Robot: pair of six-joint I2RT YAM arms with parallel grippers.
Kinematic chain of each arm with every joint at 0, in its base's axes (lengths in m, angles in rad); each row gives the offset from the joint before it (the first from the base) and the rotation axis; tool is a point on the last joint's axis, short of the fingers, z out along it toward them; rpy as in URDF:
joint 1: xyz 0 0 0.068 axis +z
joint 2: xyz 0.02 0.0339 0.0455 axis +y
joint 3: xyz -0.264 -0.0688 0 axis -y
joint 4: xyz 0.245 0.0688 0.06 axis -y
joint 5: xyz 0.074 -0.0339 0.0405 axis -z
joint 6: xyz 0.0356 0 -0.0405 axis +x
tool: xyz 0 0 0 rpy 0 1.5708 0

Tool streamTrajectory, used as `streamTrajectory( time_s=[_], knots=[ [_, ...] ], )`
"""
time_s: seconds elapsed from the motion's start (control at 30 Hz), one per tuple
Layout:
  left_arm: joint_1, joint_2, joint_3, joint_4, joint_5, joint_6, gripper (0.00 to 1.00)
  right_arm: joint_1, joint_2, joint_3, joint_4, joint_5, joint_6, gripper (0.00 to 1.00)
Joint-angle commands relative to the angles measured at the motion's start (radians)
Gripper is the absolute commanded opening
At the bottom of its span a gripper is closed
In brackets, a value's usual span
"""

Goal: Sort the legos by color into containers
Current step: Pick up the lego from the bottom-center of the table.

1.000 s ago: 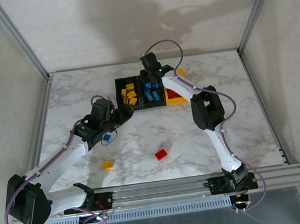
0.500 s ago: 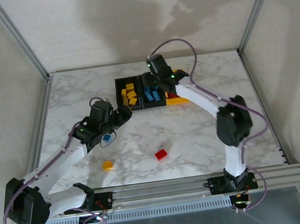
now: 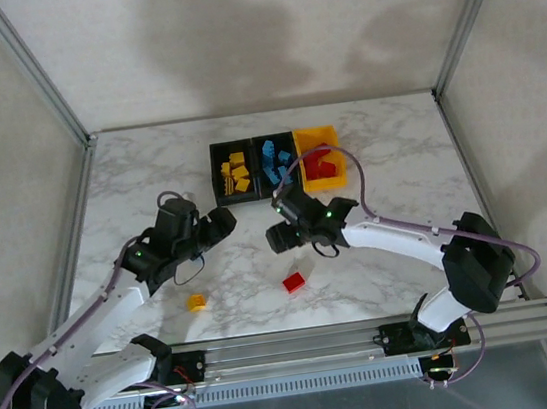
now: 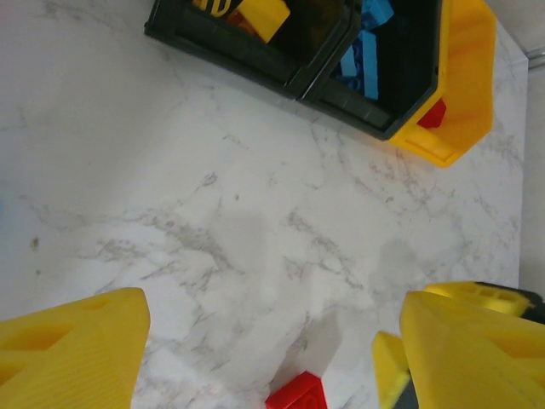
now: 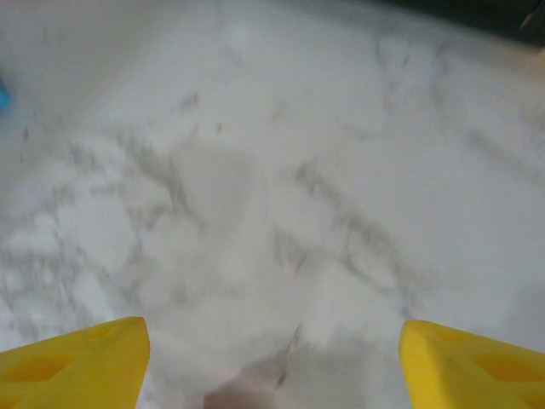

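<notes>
Three joined containers stand at the back: a black bin [image 3: 234, 172] with yellow legos, a black bin [image 3: 273, 162] with blue legos, and a yellow-orange bin [image 3: 321, 163] with red legos. A red lego [image 3: 294, 282] and a yellow lego [image 3: 197, 301] lie loose on the marble. My left gripper [image 3: 223, 222] is open over bare table left of centre; the left wrist view has the red lego [image 4: 298, 396] low between its fingers [image 4: 77, 349]. My right gripper [image 3: 275, 238] is open above the table centre, just behind the red lego, with blurred marble between its fingers [image 5: 77, 362].
The marble table [image 3: 401, 178] is walled in by a metal frame, with a post [image 3: 35, 75] at the back left. The arms' base rail [image 3: 372, 338] runs along the near edge. In the left wrist view the bins' row [image 4: 400, 128] lies ahead.
My right arm has swung from over the blue bin back down to the table centre, and its jaws have opened. My left arm has drawn slightly nearer and now covers the blue lego.
</notes>
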Motion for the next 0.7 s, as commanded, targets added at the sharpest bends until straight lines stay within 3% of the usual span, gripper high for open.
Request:
streamTrajectory(
  time_s=[0.0,0.5,0.67],
  knots=[
    [-0.009,-0.052,-0.042,-0.065,0.045,0.004,0.78,0.051,-0.038,-0.04,-0.032,0.014,0.098,0.79],
    [-0.009,-0.115,-0.087,-0.108,0.048,-0.004,0.77,0.186,0.104,-0.1,-0.061,0.0,0.203,0.83],
    [-0.009,-0.118,-0.086,-0.115,0.041,-0.002,0.77,0.196,0.139,-0.117,-0.041,-0.021,0.205,0.74]
  ],
)
